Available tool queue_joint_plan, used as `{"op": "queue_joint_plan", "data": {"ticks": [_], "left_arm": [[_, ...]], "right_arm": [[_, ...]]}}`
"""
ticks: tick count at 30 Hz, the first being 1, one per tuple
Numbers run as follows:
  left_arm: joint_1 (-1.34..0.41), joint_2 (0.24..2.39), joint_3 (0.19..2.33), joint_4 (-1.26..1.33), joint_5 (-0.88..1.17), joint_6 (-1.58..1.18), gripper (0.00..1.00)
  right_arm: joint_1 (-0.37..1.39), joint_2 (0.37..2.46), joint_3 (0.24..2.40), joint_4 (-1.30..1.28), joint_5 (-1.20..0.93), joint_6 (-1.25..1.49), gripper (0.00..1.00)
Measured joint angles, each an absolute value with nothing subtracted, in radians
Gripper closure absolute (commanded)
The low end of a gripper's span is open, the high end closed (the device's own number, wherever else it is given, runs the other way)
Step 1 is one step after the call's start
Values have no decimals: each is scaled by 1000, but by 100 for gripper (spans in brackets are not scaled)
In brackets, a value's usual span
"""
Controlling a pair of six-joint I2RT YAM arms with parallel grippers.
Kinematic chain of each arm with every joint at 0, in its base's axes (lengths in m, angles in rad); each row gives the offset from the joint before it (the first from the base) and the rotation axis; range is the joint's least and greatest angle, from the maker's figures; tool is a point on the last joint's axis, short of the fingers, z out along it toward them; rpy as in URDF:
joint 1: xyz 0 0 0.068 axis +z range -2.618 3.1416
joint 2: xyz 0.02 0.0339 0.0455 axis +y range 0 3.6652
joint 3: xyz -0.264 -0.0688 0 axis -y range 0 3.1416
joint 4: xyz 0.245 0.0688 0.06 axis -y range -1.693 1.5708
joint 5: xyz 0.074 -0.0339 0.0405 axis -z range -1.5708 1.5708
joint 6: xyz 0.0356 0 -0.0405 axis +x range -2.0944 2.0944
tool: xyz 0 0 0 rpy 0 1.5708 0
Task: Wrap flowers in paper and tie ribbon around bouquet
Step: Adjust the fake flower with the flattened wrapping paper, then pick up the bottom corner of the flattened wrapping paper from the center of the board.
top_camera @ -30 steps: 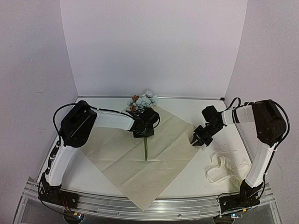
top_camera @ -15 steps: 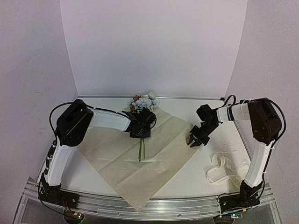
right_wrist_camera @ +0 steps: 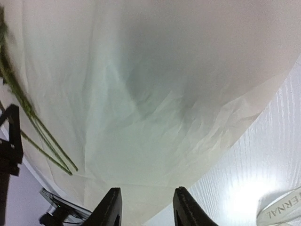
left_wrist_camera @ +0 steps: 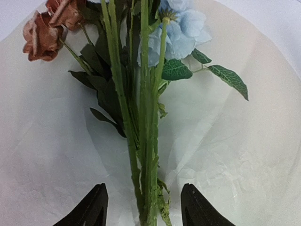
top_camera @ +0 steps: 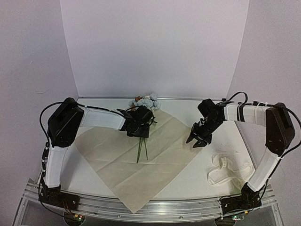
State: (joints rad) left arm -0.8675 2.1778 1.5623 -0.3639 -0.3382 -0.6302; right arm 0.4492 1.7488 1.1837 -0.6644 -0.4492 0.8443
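Observation:
The flowers [top_camera: 144, 101] lie on the flat tan paper [top_camera: 117, 160], blooms toward the back wall and green stems [left_wrist_camera: 146, 155] toward the front. My left gripper [top_camera: 138, 132] stands open astride the stems [top_camera: 141, 151], and its fingers [left_wrist_camera: 96, 209] are clear of them on both sides. At the paper's right corner [right_wrist_camera: 155, 141], my right gripper [top_camera: 195, 141] hovers open with nothing between its fingers [right_wrist_camera: 110, 207]. The cream ribbon [top_camera: 226, 170] lies in loose loops at the right front; its printed end [right_wrist_camera: 282, 207] shows in the right wrist view. No wrapped bouquet is in view.
White walls close in the back and both sides. A metal rail [top_camera: 188, 209] runs along the table's near edge, and the paper's front corner reaches it. The arms' bases stand at the front corners.
Both grippers have opened. The left one has let go of the stems and the right one of the paper's corner. The stem ends and the paper's front corner have swung slightly left.

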Motion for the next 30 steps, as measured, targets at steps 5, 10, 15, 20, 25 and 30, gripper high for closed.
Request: {"op": "queue_joint_plan", "data": {"ticks": [5,10,15,20,25,30], "left_arm": [[-857,2039,1470,-362,-333,-633,22],[-826,1865,1348,-368,-296,-663,14],[-770,1713,1192,-358,-223,-717,10],[-708,1574,1034,-368,-156,-765,7],[-696,1477,998,-388,-151,-784,6],[-696,1376,976,-403,-157,-785,5]], "right_arm": [[562,1659,1217,-762,-410,652,50],[760,1565,1209,-809,-329,414,41],[980,1520,1189,-831,-207,233,30],[1151,1530,1195,-854,-90,150,2],[1206,1552,1217,-874,14,172,2],[1203,1552,1218,-881,41,268,2]]}}
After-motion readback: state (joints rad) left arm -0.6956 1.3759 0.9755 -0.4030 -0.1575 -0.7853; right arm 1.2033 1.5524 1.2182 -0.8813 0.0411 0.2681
